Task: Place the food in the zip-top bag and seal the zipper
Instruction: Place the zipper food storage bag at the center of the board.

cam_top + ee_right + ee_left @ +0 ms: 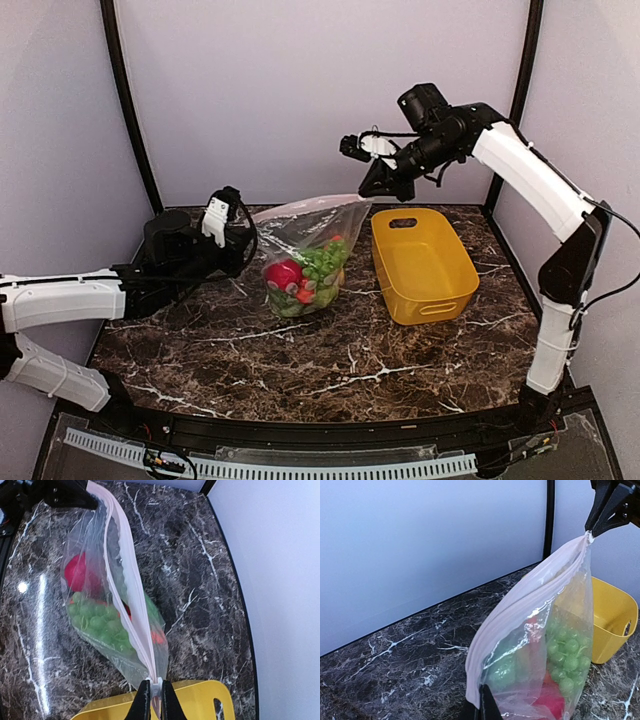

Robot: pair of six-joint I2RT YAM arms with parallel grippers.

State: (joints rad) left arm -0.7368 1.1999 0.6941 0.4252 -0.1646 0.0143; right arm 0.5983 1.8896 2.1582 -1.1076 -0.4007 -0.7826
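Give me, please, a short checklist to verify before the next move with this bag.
1. All food inside the zip-top bag, none seen on the table: ok.
2. Left gripper shut on one end of the zipper: ok.
3. Right gripper shut on the opposite end: ok.
4. Zipper stretched between both grippers: ok, slightly curved.
5. Zipper pressed closed along its full length: cannot tell.
6. Yellow basket apart from the bag: ok.
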